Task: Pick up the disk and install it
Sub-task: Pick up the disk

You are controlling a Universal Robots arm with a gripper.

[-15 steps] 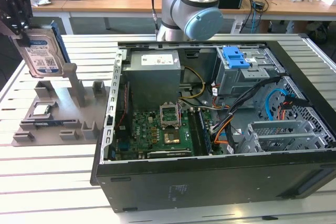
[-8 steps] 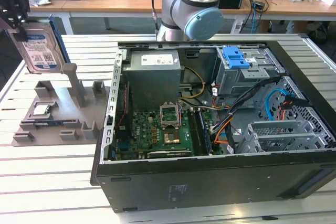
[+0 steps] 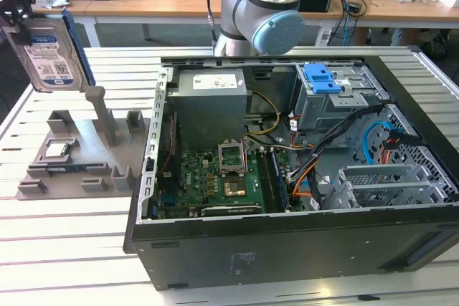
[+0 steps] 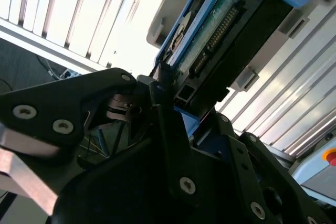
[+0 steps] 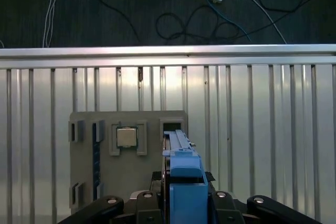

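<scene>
Claw (image 3: 17, 12) is clamped on the disk (image 3: 50, 59), which hangs upright between its fingers with the label showing in the exterior view. Directly below the claw is a gray fixture tray (image 3: 75, 159) with a processor chip (image 3: 57, 150) in it; the disk is clear of the tray. The open PC case (image 3: 287, 249) is well apart from the claw.

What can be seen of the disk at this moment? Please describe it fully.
The disk is a flat silver metal drive with a white-and-blue label and a blue plastic frame on its edges. In the second wrist view its other face shows a green circuit board. It hangs on edge, clamped in the gripper, above the grey fixture tray at the exterior view's left, outside the computer case.
</scene>
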